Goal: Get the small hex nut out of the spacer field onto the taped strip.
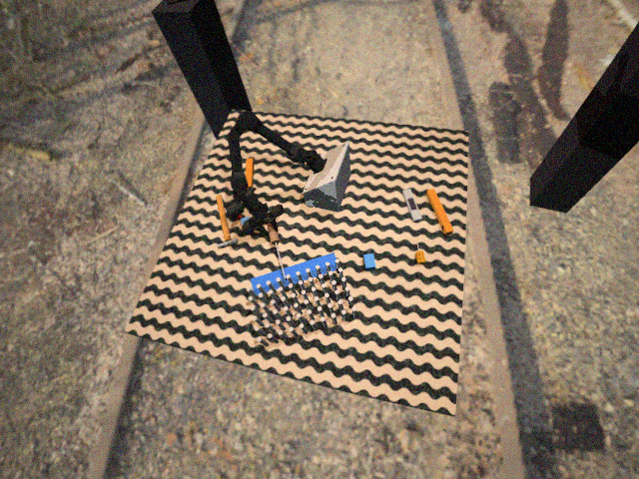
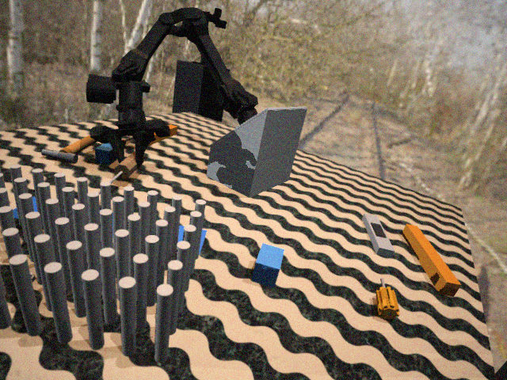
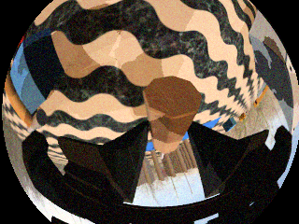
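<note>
My gripper (image 1: 273, 227) (image 2: 129, 160) (image 3: 168, 124) is shut on the wooden handle of a thin metal-shafted tool (image 1: 274, 235) (image 2: 126, 164) (image 3: 172, 100), low over the table behind the blue taped strip (image 1: 323, 261) (image 2: 202, 240) (image 3: 212, 123). The tool's shaft (image 1: 279, 255) (image 2: 116, 176) slants down toward the strip; its far end is near the first row of spacers in the top view. It is hidden behind spacers in the exterior view. The standing grey spacers (image 2: 127, 319) look upright. I cannot make out the hex nut.
A grey wedge-shaped block (image 1: 337, 180) (image 2: 278, 151) stands near the arm. A blue cube (image 1: 368, 260) (image 2: 268, 265) lies beside the field. Another blue block (image 2: 104, 153) and a grey-headed, orange-handled tool (image 1: 223, 219) (image 2: 78, 145) lie near the gripper. An orange bar (image 1: 439, 211) (image 2: 429, 260) lies farther right.
</note>
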Available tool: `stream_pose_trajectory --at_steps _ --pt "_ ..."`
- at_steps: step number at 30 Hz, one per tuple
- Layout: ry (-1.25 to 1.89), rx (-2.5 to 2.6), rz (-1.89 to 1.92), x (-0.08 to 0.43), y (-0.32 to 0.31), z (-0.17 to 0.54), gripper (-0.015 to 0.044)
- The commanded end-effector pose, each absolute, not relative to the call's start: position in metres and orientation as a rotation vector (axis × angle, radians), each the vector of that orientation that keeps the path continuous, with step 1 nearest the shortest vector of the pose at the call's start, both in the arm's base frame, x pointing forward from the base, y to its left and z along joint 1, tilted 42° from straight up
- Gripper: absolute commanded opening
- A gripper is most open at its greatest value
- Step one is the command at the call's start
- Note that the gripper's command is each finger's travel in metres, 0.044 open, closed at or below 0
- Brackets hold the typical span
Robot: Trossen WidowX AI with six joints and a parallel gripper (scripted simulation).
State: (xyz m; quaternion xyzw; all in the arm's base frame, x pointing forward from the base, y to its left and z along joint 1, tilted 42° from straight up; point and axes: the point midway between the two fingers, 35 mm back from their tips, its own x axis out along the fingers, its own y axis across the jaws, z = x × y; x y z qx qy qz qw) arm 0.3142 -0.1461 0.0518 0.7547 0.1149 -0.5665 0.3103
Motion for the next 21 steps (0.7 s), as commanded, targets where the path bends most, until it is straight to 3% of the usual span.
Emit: stream_pose_trajectory --at_steps 1,21 --pt "0.321 1.995 -1.473 0.316 -0.146 0.048 0.0" --pt "0.32 1.997 -1.473 0.329 -0.141 0.043 0.0"
